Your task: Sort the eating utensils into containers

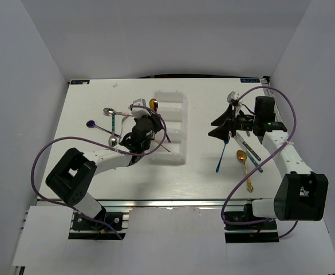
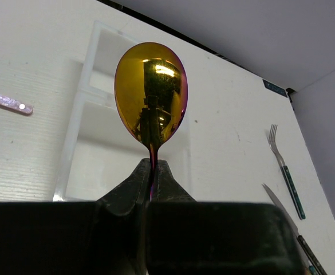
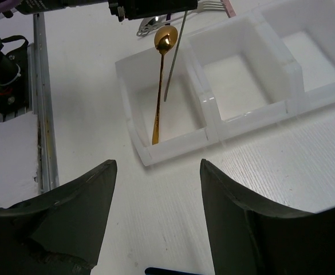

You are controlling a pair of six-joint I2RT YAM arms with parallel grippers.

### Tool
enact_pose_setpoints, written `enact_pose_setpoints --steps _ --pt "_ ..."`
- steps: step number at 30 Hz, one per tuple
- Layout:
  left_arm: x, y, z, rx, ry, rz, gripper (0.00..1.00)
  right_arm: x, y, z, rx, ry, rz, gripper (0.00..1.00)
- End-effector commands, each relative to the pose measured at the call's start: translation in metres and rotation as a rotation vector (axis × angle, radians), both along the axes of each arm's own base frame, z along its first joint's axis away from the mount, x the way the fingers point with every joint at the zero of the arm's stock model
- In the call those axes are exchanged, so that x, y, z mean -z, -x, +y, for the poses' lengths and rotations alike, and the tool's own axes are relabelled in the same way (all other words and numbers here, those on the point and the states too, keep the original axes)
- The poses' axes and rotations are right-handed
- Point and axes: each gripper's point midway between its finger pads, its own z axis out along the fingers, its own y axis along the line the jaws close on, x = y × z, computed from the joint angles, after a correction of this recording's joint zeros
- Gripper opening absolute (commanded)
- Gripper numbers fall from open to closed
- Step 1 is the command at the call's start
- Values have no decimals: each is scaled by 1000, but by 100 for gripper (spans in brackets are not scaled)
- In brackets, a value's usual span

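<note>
**Item 1, the tray** (image 1: pixel 185 114): white and translucent, with one row of compartments. It sits at the middle of the desk (image 1: pixel 201 179), its length running 12 to 6 o'clock.

**Item 2, the gold spoon** (image 2: pixel 150 86): we log it off the desk, bowl uppermost. The left gripper (image 2: pixel 152 167) is at the tray's 9 o'clock side, its fingers pressed together on the spoon's neck just under the bowl. From the right wrist we see the handle slanting down, its end inside the compartment at the tray's 6 o'clock end. Whether it touches the floor there we cannot tell.

**Item 3, the right gripper** (image 3: pixel 158 164): at the tray's 3 o'clock and apart from it, fingers spread wide and holding nothing.

**Item 4, loose pieces on the desk at the tray's 9 to 10 o'clock:**
- a blue-purple spoon (image 1: pixel 91 123)
- a teal-handled utensil (image 1: pixel 114 121)

**Item 5, loose pieces at the tray's 3 to 4 o'clock, near the right gripper:**
- a teal-handled fork (image 2: pixel 290 189)
- a knife (image 2: pixel 282 209)
- a blue utensil (image 1: pixel 221 157)
- a second gold spoon (image 1: pixel 242 156)
</note>
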Motion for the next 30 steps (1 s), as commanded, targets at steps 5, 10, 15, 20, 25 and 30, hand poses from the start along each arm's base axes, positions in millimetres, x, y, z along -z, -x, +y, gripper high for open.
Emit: enact_pose_setpoints --steps 5,10,15,20,25,30 --pt "-1 7 3 -62 6 -36 0 -2 0 -1 -12 -7 -8 66" --pt "14 16 -4 -66 -13 -15 0 -1 0 -1 -11 -5 -10 67" --pt "24 20 -6 -86 -36 -9 0 -2 0 -2 -10 -5 -11 66" --pt "32 23 -8 -94 -43 3 0 -1 -1 -2 -9 -4 -13 67" --pt "32 28 -8 -99 -42 2 0 -2 -1 -3 -7 -4 -11 67" --pt "37 36 -7 -103 -36 12 3 -2 -1 -3 -8 -4 -11 67"
